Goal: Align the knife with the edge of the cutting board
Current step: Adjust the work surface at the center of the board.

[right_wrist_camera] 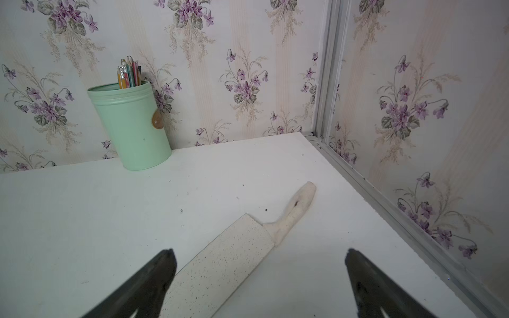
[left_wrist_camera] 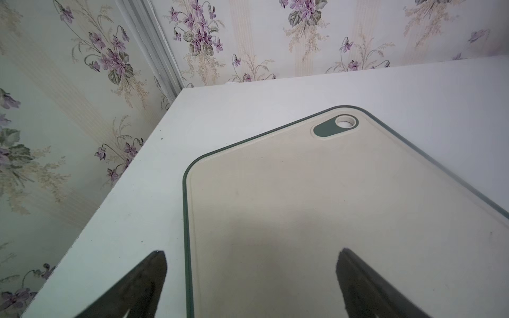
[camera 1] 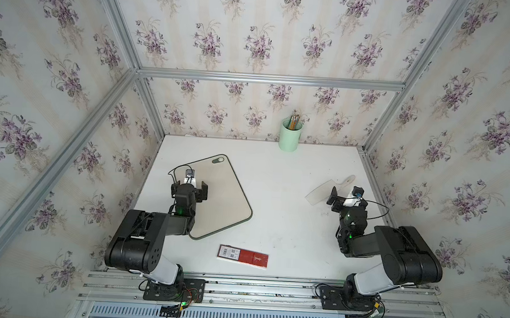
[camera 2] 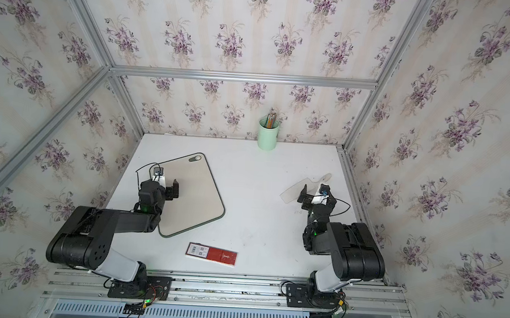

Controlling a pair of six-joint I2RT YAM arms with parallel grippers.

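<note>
**Progress.** No part of the alignment is found completed. The knife [camera 1: 322, 190] is seen lying flat on the table [camera 1: 277, 173], on the robot's right side and near the right wall, with its handle pointed toward the far right corner. The cutting board [camera 1: 223, 200] is seen lying skewed on the left side of the table, its oval hole at the far corner. The two are well apart, with bare table between them, and the knife is parallel to no board edge that can be made out. It is judged that the knife has yet to be gripped, carried across and laid along a board edge.

**Right arm.** The right claw [right_wrist_camera: 260, 254] is held over the knife with its fingers spread wide and nothing pinched. In the right wrist view, the speckled blade [right_wrist_camera: 234, 253] runs between the two fingers and passes under one of them. That finger is clear of the blade.

**Left arm.** The left claw [left_wrist_camera: 252, 254] is held above the left part of the cutting board, likewise spread and empty. One finger is seen over the board and one beyond its green rim.

**Other items.** A red box [camera 1: 243, 256] lies near the front edge of the table. A green cup [camera 1: 290, 134] of pencils stands at the back wall. Both are clear of the path between knife and board.
</note>
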